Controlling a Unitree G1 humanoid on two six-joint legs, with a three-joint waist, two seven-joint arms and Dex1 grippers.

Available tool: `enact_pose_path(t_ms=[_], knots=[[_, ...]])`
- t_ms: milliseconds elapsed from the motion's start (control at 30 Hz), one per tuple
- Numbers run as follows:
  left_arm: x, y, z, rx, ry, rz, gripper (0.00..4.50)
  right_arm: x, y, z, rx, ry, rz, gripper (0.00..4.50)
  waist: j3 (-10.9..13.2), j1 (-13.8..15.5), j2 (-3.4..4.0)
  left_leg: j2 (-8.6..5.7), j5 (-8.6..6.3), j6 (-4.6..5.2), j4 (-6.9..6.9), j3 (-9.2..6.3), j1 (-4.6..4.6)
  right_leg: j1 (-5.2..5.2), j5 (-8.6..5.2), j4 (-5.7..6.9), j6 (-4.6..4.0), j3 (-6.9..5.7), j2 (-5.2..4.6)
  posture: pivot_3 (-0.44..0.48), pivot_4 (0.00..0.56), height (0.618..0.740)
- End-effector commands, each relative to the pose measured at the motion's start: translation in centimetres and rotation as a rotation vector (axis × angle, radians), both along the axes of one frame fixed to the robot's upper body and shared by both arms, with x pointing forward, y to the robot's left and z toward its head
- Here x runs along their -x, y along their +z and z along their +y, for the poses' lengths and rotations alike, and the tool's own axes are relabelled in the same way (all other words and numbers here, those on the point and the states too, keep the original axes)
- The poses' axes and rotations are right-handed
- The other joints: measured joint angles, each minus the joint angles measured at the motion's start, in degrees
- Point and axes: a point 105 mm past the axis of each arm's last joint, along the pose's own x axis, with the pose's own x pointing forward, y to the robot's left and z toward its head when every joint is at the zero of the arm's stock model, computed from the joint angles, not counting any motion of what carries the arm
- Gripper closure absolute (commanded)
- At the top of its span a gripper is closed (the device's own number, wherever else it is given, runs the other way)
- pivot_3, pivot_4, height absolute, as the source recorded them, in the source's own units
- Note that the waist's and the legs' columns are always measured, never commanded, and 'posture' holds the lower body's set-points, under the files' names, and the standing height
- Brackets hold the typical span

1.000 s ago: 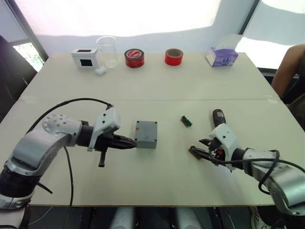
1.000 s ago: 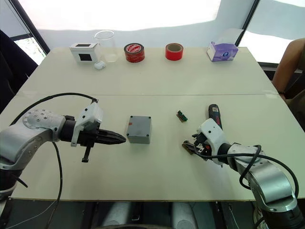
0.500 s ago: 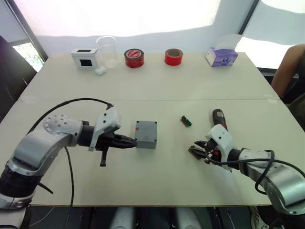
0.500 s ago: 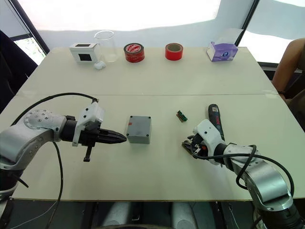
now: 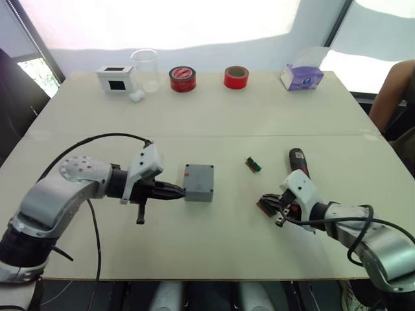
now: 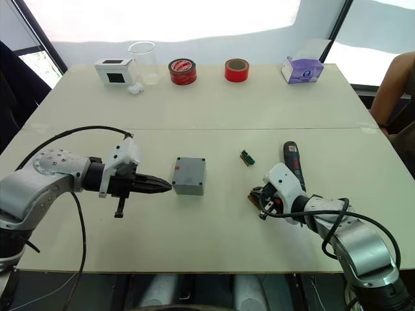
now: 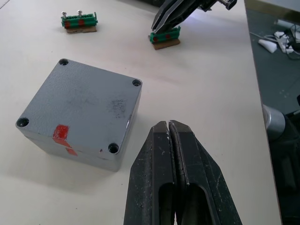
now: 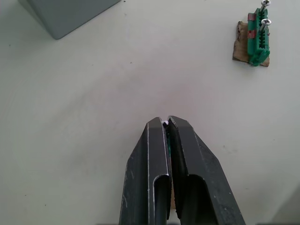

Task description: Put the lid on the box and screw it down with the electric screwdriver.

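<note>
Left wrist view showed the left gripper [image 7: 168,125] with its two black fingers pressed tight together and nothing between them. Its tip sat just beside the box [image 7: 79,115], near one corner, and did not touch it. The grey lid [image 5: 198,181] was already on top of the box, and the four corner holes had no screws in them. A small red mark was on the lid. The left gripper had hardly moved since a second before.

Right wrist view showed the right gripper [image 8: 167,123] with its fingers pinched shut low over the table. A tiny pale thing peeked out at the very tip, but it was too small to tell what it was. From the head camera, the right gripper was right at a little green block on a brown pad [image 6: 256,198]. A second before, its fingers were spread apart around that block, and now they had come together.

A second green block with two screws [image 5: 253,164] lay between the box and the electric screwdriver [image 6: 292,157]. The screwdriver lay flat on the table [image 5: 220,116], just behind the right gripper, in the same place as before. The box had not moved either.
</note>
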Motion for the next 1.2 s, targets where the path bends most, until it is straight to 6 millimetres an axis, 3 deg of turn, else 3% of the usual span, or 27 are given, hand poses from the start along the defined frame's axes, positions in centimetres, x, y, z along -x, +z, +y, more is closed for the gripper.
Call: enact_pose_path(t_ms=[33, 167, 267, 400, 467, 533, 767, 1200], knots=[[-0.5, 1.0, 0.1, 0.021, 0.007, -0.034, 4.50, -0.2, 2.1, 0.4, -0.007, 0.043, -0.065, 4.41, 0.00, -0.03, 0.00, 0.00, 0.00, 0.00, 0.00, 0.00, 0.00, 0.00, 0.00, 0.00, 0.00, 0.00, 0.00, 0.000, 0.150, 0.740], [-1.1, 1.3, 0.8, 0.034, 0.041, -0.034, 4.50, -0.3, 3.3, 0.8, 0.000, 0.093, -0.082, 4.41, 0.00, 0.01, 0.00, 0.01, 0.00, 0.00, 0.00, 0.00, 0.02, 0.00, 0.00, 0.01, 0.00, 0.00, 0.01, 0.000, 0.150, 0.740], [-2.2, 1.9, 2.0, 0.070, 0.115, -0.032, 4.50, -1.1, 6.0, 1.3, -0.024, 0.125, -0.134, 4.41, 0.00, -0.05, 0.00, 0.00, 0.00, 0.00, 0.00, 0.00, 0.01, 0.00, 0.00, 0.01, 0.00, 0.00, 0.01, 0.000, 0.150, 0.740], [-3.1, 2.7, 3.1, 0.112, 0.181, -0.041, 4.50, -2.1, 8.3, 3.5, -0.103, 0.182, -0.190, 4.41, 0.00, -0.21, 0.00, 0.05, 0.00, 0.00, 0.00, 0.00, 0.06, -0.02, 0.00, 0.08, 0.00, 0.00, 0.04, 0.000, 0.150, 0.740], [-3.6, 3.1, 3.5, 0.140, 0.216, -0.048, 4.50, -2.9, 9.0, 5.8, -0.166, 0.233, -0.217, 4.41, 0.00, -0.12, -0.03, 0.05, 0.00, -0.01, -0.03, -0.01, 0.06, -0.01, -0.01, 0.05, -0.01, 0.00, 0.05, 0.000, 0.150, 0.740], [-3.9, 3.3, 3.7, 0.152, 0.244, -0.055, 4.50, -3.5, 9.0, 7.5, -0.189, 0.274, -0.227, 4.41, 0.00, -0.19, -0.03, 0.04, 0.01, -0.02, -0.02, 0.01, 0.06, -0.02, 0.00, 0.04, -0.01, 0.01, 0.03, 0.000, 0.150, 0.740], [-3.3, 2.6, 4.0, 0.148, 0.282, -0.046, 4.50, -5.5, 8.0, 10.1, -0.210, 0.287, -0.237, 4.41, 0.00, -0.18, -0.03, -0.02, 0.02, -0.02, 0.00, 0.03, 0.05, -0.05, 0.00, 0.09, -0.01, 0.02, -0.05, 0.000, 0.150, 0.740], [-2.5, 2.0, 3.6, 0.136, 0.293, -0.038, 4.50, -5.9, 6.0, 10.3, -0.153, 0.298, -0.214, 4.41, 0.00, -0.19, -0.03, -0.02, 0.03, -0.06, -0.01, 0.03, 0.04, -0.10, 0.00, 0.15, -0.01, 0.03, -0.04, 0.000, 0.150, 0.740]])
